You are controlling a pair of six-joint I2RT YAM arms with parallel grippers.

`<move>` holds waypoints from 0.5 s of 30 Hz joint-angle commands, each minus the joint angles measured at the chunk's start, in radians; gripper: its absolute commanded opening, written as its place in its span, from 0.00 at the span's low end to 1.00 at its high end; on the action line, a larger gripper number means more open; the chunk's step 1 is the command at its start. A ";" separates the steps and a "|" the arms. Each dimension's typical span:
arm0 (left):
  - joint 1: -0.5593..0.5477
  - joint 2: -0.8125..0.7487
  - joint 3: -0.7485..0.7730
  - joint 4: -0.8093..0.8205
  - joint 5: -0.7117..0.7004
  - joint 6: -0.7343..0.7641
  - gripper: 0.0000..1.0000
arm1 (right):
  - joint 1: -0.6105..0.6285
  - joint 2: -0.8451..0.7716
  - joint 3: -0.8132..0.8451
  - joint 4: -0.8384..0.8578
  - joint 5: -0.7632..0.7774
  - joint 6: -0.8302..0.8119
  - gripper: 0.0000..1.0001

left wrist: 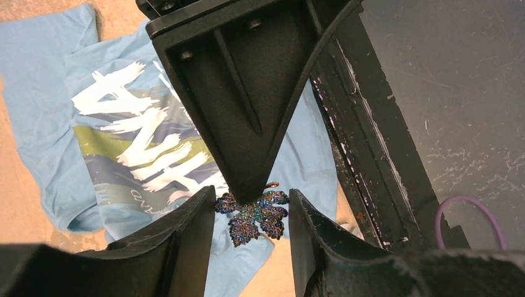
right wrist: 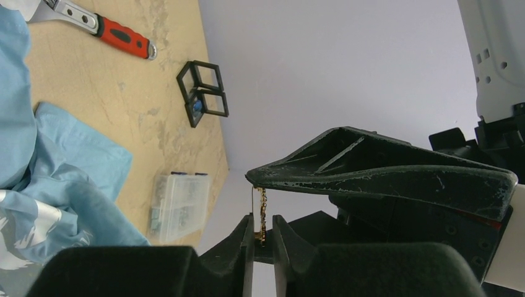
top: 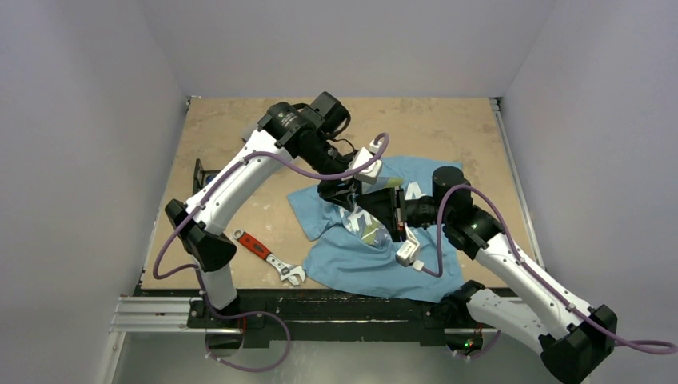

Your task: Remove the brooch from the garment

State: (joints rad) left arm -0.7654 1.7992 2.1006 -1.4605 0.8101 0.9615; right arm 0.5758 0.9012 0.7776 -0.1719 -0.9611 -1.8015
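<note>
Top view: both arms meet over the light blue T-shirt (top: 376,268), which lies rumpled at centre frame on the wooden table (top: 448,128). The white lettering and yellow-green streak face up.

Brooch (left wrist: 255,218): glittery, butterfly-shaped, multicoloured. It is off the cloth and held in the air between the two grippers. In the left wrist view it sits at lower centre, with the shirt farther off behind it.

Left gripper (left wrist: 251,204): the jaws are partly apart, one on each side of the brooch. The inner faces meet its left and right edges, so it reads as a pinch across the width.

Right gripper (right wrist: 262,219): the jaws are almost together. In the right wrist view the brooch stands edge-on in the narrow slit at lower centre, with a thin gap on each side. I cannot tell whether the pads press on it. In the left wrist view this gripper comes down from the top of the frame, and its tip overlaps the top of the brooch.

Other items:
- A red-handled wrench (top: 264,252) lies left of the shirt, near the bottom edge of the table.
- In the right wrist view a black wire frame (right wrist: 204,93) sits at upper centre-left.
- A clear plastic box (right wrist: 179,204) lies below it, at the table edge.
</note>
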 commanded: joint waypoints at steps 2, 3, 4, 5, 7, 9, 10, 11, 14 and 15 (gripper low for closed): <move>0.022 -0.013 0.007 -0.020 0.031 0.021 0.33 | 0.002 0.004 0.035 0.016 -0.008 -0.008 0.44; 0.030 -0.016 0.004 -0.023 0.035 0.017 0.33 | 0.002 0.004 0.033 0.019 -0.002 -0.005 0.56; 0.040 -0.020 0.001 -0.028 0.039 0.014 0.33 | 0.002 0.001 0.032 0.029 0.004 0.006 0.65; 0.050 -0.026 -0.006 -0.030 0.040 0.013 0.33 | 0.002 -0.003 0.025 0.049 0.009 0.025 0.73; 0.071 -0.046 -0.033 -0.032 0.034 0.018 0.32 | 0.002 -0.013 0.010 0.084 0.021 0.057 0.86; 0.106 -0.070 -0.074 -0.033 0.023 0.026 0.33 | 0.002 -0.020 0.000 0.112 0.041 0.090 0.96; 0.129 -0.084 -0.094 -0.035 0.022 0.029 0.33 | 0.001 -0.021 -0.002 0.125 0.055 0.118 0.98; 0.158 -0.094 -0.116 -0.035 0.023 0.030 0.33 | 0.002 -0.021 -0.001 0.133 0.070 0.147 0.99; 0.263 -0.126 -0.185 -0.048 -0.004 0.057 0.32 | 0.002 -0.014 0.010 0.149 0.124 0.258 0.99; 0.300 -0.137 -0.210 -0.056 -0.020 0.078 0.32 | 0.002 -0.010 0.015 0.153 0.145 0.299 0.99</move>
State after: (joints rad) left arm -0.5789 1.7382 1.9530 -1.4807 0.8074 0.9676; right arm 0.5758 0.8951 0.7773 -0.0849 -0.8974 -1.6745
